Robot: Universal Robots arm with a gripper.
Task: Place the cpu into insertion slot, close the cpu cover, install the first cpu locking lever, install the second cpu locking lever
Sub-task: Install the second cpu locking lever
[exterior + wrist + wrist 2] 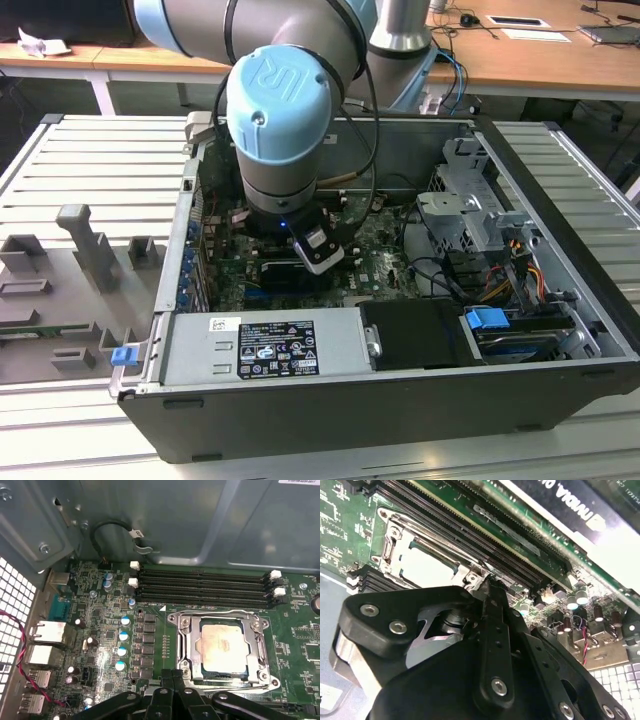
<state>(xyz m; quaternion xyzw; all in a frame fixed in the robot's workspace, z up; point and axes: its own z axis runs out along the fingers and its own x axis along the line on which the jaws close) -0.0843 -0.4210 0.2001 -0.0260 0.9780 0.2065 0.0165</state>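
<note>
The cpu (222, 647) lies flat in the insertion slot (178, 621), its pale metal top showing through the cut-out of the cpu cover (186, 645). The cover is folded down over it. Thin wire levers run along the socket's edges (220, 612). My gripper (171, 677) is shut with nothing between its fingers, its tips right at the socket's edge beside the cover. In the second wrist view the black gripper (489, 587) points at the same edge, with the cpu (427, 566) and cover (395, 555) just beyond. The arm's wrist (275, 110) reaches down into the open computer case.
Long black memory slots (200, 585) run beside the socket, and a black graphics card (570, 505) lies past them. Capacitors (122, 637) and rear ports (47, 632) stand to one side. The case wall (200, 520), power supply (265, 345) and drive cage (470, 200) hem in the board.
</note>
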